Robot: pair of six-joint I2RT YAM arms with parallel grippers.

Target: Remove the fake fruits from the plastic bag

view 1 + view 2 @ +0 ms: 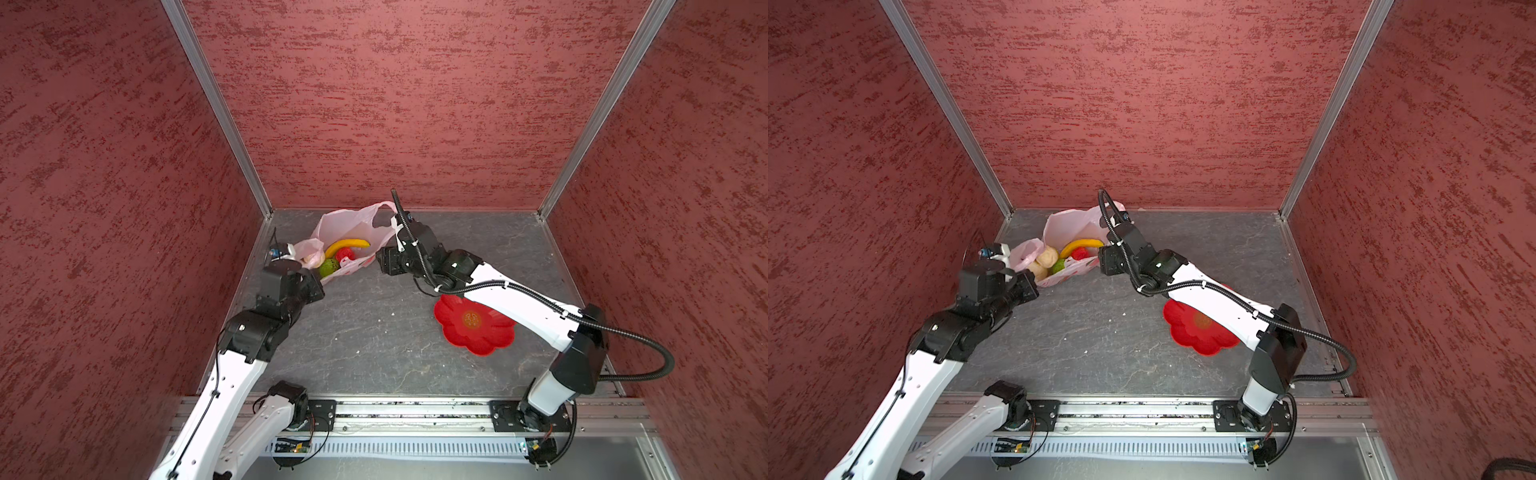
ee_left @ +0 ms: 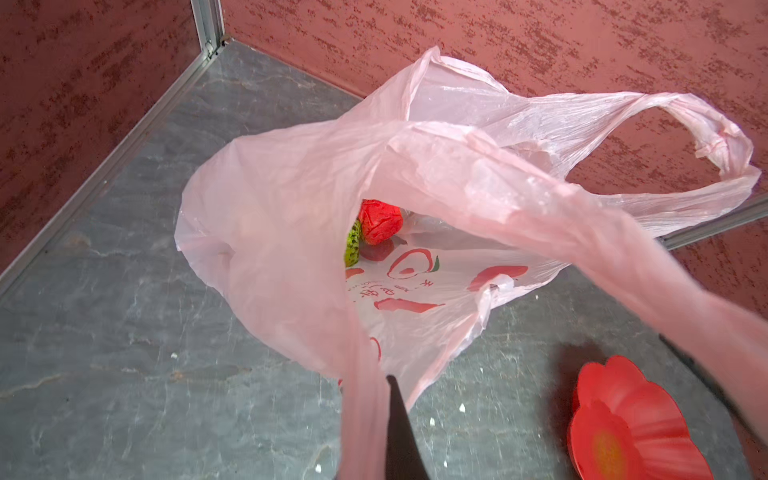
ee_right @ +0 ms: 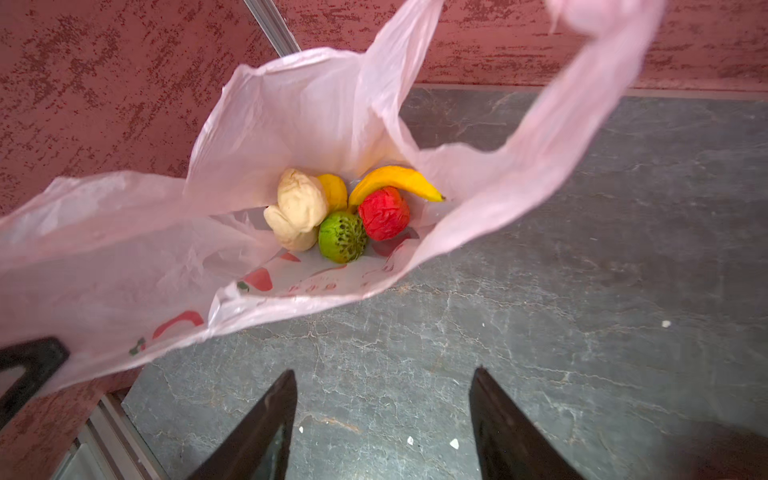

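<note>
Grey stone table (image 3: 582, 249): lies under both claws, with a few white crumbs on it.

Plastic bag (image 3: 311, 108): pale pink, sitting on the table between my two claws with its mouth pulled wide. My left claw (image 2: 384, 386) is closed on one loop handle (image 2: 365, 415), and the film runs taut from the fingertips out to the bag body. My right claw (image 3: 384, 372) hangs just short of the bag's near rim. Its jaws are spread, with nothing between them but bare table. In both top views the bag stands near the back wall.

Red flower-shaped plate (image 1: 457, 336): well behind my right claw and partly under that arm. It holds nothing.

Fruits: all six are in the bottom of the bag, straight ahead of my right claw.
- Banana (image 3: 395, 176): farthest from the claw, curved over the red ball.
- Two beige balls (image 3: 301, 199): stacked and touching.
- Red ball (image 3: 384, 214) and green ball (image 3: 343, 237): side by side, nearest my fingertips.
- Yellow ball (image 3: 334, 191): half hidden behind the beige pair.
</note>
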